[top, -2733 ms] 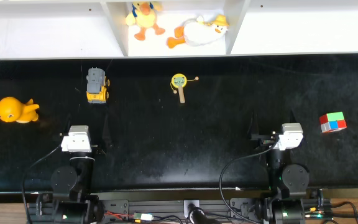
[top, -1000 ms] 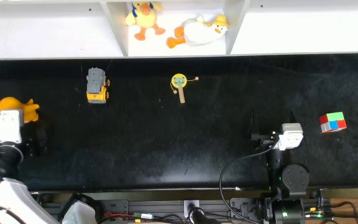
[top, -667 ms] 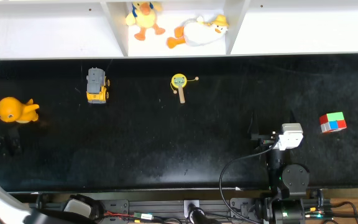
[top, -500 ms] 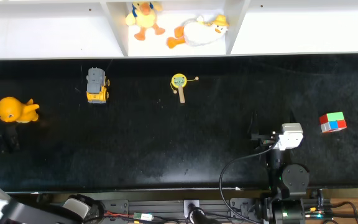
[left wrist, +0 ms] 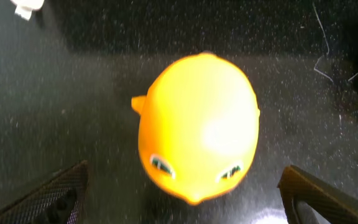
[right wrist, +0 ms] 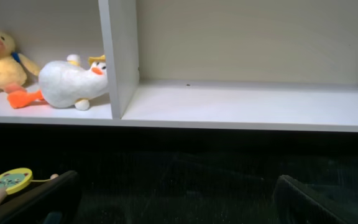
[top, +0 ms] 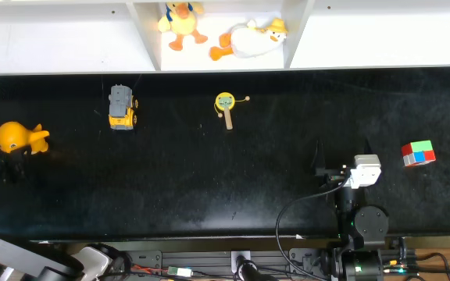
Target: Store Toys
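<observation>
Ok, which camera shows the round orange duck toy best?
Left wrist view: the round orange duck toy is close up, eyes clear. Top view has it small at the black table's left end. Right wrist view faces the white shelf.

Black desk, speckled, faint scratches, runs full width. Small white scrap lying on desk surface. Loose wiring with yellow connector below near edge. Strip of wooden floor at corner.

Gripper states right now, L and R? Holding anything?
Left gripper: open, over the orange duck, not gripping it.
Right gripper: open, holding nothing.
</observation>
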